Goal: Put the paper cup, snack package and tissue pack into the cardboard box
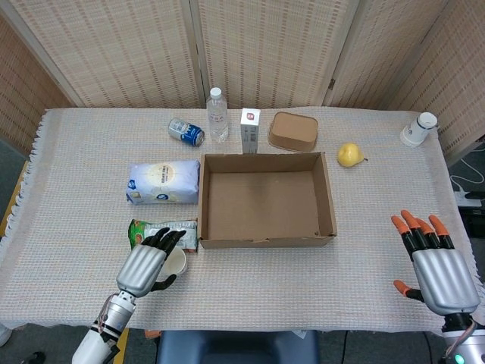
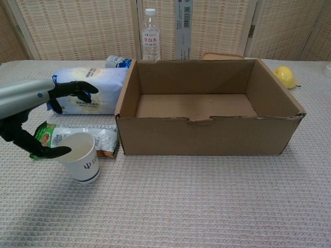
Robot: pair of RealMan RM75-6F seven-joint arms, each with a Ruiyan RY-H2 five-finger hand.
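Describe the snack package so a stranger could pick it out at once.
Start at the open cardboard box in the middle of the table and go to its near left corner. The snack package lies flat there, between the bigger pale-blue tissue pack and the white paper cup. Only it has a green end.
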